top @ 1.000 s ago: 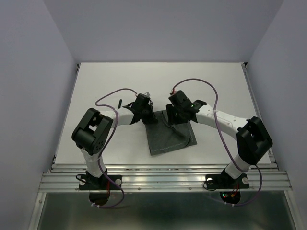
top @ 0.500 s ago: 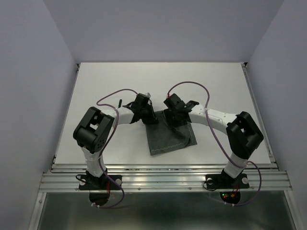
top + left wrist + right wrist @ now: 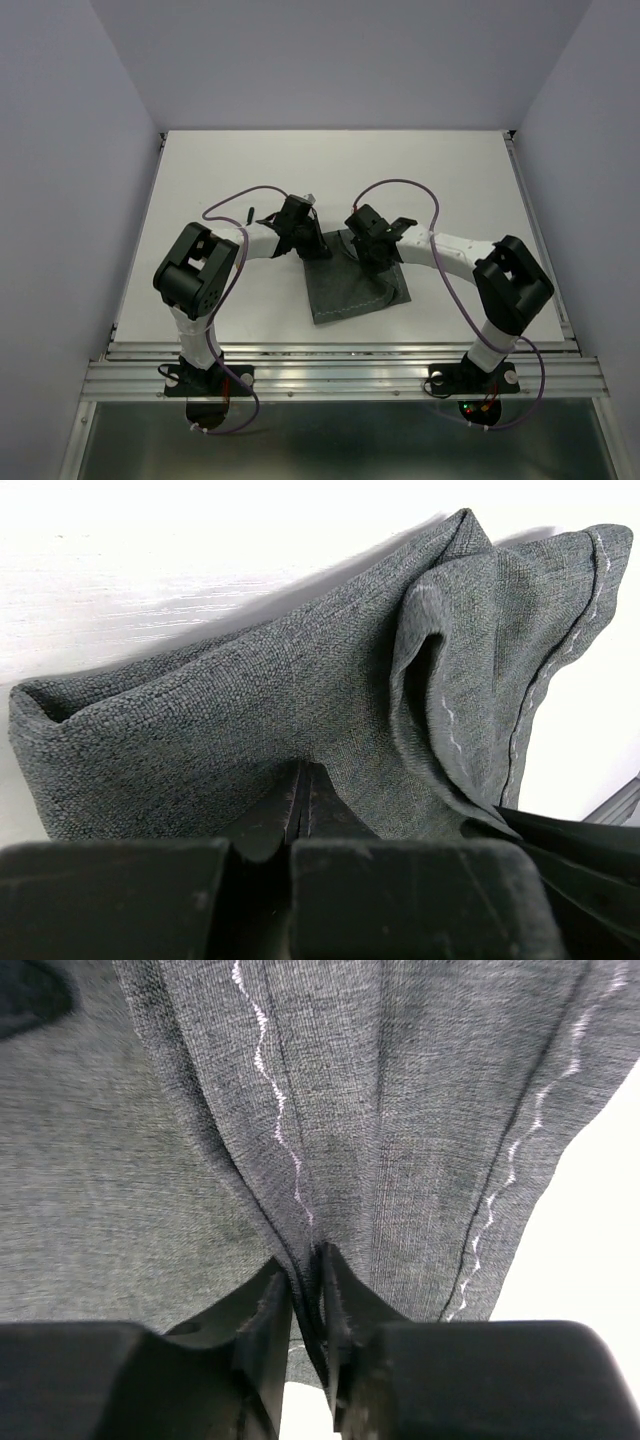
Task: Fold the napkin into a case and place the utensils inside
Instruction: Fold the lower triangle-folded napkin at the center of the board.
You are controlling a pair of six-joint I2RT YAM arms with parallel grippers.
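The dark grey-green napkin lies folded in layers on the white table, between the two arms. My left gripper is at its far left corner. In the left wrist view its jaws are pressed together in from the cloth's edge, shut on the napkin, which rises in a loose fold beyond them. My right gripper is over the napkin's right part, right of the left one. Its jaws pinch a ridge of the napkin between the fingertips. The utensils and the case are out of view.
The white table stretches behind and to both sides, ending at a metal rail in front. A small dark thin object lies just behind the left forearm. Purple cables loop above both wrists.
My right gripper has shifted a little toward the front and down onto the napkin's right part, and its jaws have closed on a fold. The left gripper has stayed put, still shut.
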